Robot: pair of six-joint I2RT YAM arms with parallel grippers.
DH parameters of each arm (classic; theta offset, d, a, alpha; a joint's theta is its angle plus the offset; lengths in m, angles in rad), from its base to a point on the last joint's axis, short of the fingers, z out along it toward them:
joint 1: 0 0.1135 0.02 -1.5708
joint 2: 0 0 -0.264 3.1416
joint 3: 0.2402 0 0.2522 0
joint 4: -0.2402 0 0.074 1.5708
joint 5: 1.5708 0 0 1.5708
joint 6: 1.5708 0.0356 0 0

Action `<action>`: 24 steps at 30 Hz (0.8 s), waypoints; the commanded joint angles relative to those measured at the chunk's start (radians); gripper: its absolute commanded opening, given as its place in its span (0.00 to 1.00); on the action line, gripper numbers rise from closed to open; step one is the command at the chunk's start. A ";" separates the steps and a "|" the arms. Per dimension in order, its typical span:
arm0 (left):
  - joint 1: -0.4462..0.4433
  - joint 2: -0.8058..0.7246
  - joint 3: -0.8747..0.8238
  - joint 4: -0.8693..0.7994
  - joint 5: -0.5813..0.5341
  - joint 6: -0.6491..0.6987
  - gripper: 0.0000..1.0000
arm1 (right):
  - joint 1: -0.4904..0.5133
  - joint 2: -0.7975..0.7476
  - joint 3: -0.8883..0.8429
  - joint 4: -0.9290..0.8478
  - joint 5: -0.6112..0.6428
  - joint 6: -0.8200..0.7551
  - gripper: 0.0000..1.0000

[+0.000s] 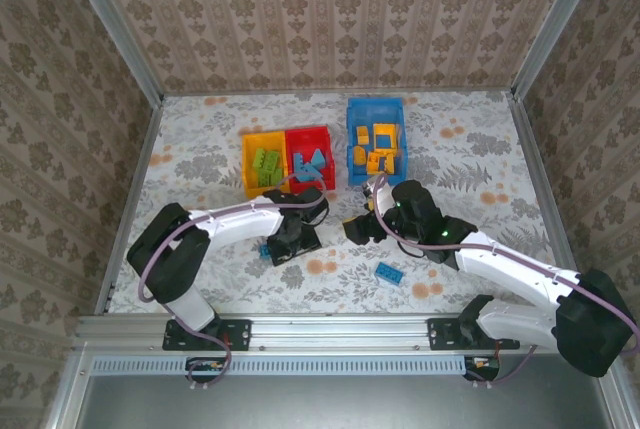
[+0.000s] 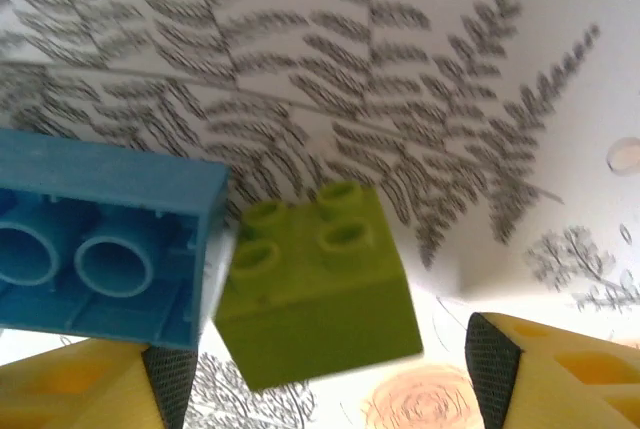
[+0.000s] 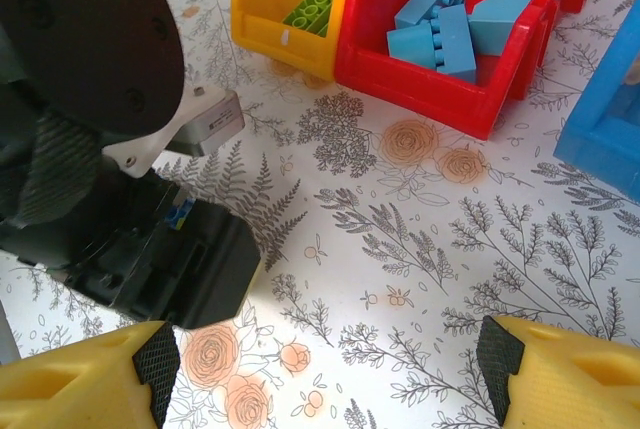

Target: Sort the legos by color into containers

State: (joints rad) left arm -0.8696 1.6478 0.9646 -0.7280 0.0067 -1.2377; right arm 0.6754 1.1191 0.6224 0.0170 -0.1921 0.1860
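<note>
**Left gripper (image 2: 332,379) jaws spread over loose bricks; right gripper (image 3: 328,359) spread wide, empty.**
Blue brick (image 2: 100,239), hollow side up, lies ahead-left of the left fingers, apparently touching the green brick (image 2: 315,284) centred between them. Both are judged light, rigid and slick, so pinch the green one's flat sides.

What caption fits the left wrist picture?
Open left gripper over a green lego beside a blue lego on the fern-print table.

Grn lego (image 2: 315,284) beside blue lego (image 2: 100,239) w/ hollow underside showing
</note>
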 commanded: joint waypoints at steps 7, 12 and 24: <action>0.044 0.027 0.030 0.006 -0.045 0.067 0.59 | 0.007 -0.036 -0.016 -0.041 -0.041 0.028 0.81; 0.028 0.035 0.039 0.016 -0.035 0.063 0.45 | 0.007 -0.038 -0.016 -0.047 -0.040 0.032 0.81; 0.011 -0.061 0.131 -0.111 -0.122 0.104 0.27 | 0.023 -0.062 0.020 -0.093 -0.095 0.009 0.80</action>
State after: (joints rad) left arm -0.8764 1.6577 1.0233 -0.7544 -0.0505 -1.1770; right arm 0.6792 1.0863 0.6136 -0.0319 -0.2401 0.2111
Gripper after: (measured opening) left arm 0.344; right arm 0.802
